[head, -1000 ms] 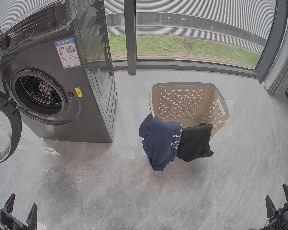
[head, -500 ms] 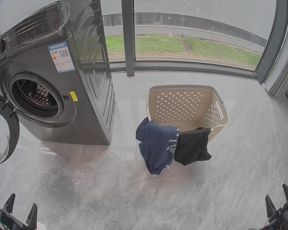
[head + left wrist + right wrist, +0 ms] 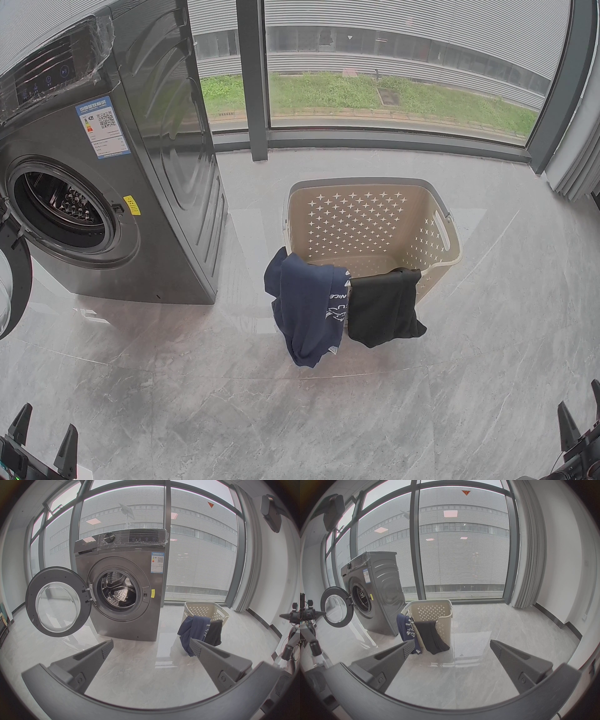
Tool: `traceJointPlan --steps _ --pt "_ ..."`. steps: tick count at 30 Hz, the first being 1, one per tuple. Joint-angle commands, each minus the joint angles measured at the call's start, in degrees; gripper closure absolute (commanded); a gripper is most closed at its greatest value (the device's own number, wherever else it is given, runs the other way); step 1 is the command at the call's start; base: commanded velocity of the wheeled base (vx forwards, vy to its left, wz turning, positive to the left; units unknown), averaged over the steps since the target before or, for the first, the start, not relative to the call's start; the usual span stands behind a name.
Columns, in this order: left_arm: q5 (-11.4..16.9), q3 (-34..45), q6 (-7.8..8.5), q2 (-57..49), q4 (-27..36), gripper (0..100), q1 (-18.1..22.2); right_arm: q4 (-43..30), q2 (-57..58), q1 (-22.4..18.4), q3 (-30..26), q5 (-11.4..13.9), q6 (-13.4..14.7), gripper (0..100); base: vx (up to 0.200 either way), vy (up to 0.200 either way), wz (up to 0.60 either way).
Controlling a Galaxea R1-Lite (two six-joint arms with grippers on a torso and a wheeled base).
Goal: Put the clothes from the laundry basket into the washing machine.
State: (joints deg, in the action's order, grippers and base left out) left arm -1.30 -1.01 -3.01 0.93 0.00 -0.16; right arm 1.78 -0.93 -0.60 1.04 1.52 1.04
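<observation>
Nothing among the things has shifted on the floor since a second ago. The head camera has swung, so machine and basket both sit further left in that view, with the same gap between them and the clothes hanging as before.

The washing machine [image 3: 156, 187] is a grey front-loader on the left part of the floor. Its round door [image 3: 56, 602] is swung wide open and the steel drum [image 3: 62, 206] is bare to the room. Clear plastic wrap [image 3: 94, 37] clings over the control panel. A blue-and-white label [image 3: 103, 126] with a square code sits above the opening and a small yellow sticker [image 3: 132, 205] beside it, both too small to read.

The beige laundry basket [image 3: 365, 182] has star-shaped holes and stands on the floor near the window, apart from the machine's side panel. Both clothes are draped over its near rim and hang down the outside. The navy garment [image 3: 306, 306] is at the near-left corner and carries white lettering, of which "NICE" can be read. The black garment [image 3: 382, 306] hangs just beside it, edge to edge.

The left gripper [image 3: 45, 430] hangs low at the near edge of the head view. Its fingers are spread wide, holding nothing and touching nothing. The right gripper [image 3: 580, 405] is at the opposite near corner, equally wide apart and empty. Both are well apart from basket and machine.

A grey pleated curtain [image 3: 575, 156] hangs at the window's right end.
</observation>
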Motion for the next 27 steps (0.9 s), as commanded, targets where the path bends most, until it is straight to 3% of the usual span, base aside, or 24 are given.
traceJointPlan --steps 1,4,7,13,14,22,27 --pt "0.0 0.9 -0.07 -0.8 0.0 0 0.0 7.9 -3.6 0.2 8.6 0.1 3.6 0 0.0 0.0 0.0" --pt "-0.2 0.9 0.02 -0.8 0.0 0 0.0 6.1 -9.0 0.7 10.0 0.6 3.7 0 0.0 0.0 0.0" --pt "-0.1 0.9 -0.07 -0.8 0.0 0 0.0 5.3 -19.2 3.6 8.6 2.9 3.8 0 0.0 0.0 0.0" --pt "-0.2 0.9 -0.07 -0.8 0.0 0 0.0 9.9 -32.9 6.0 9.6 3.0 3.4 0 0.0 0.0 0.0" --pt "-0.2 0.9 -0.07 -0.8 0.0 0 0.0 13.3 -36.8 7.4 9.5 3.0 3.4 0 0.0 0.0 0.0" --pt "-0.2 0.9 -0.07 -0.8 0.0 0 0.0 15.6 -43.1 10.8 9.5 3.1 3.5 0 0.0 -0.125 0.0" --pt "-0.2 0.9 -0.07 -0.8 0.0 0 0.0 18.3 -55.5 13.3 12.1 3.0 7.2 0 0.0 0.0 0.0"
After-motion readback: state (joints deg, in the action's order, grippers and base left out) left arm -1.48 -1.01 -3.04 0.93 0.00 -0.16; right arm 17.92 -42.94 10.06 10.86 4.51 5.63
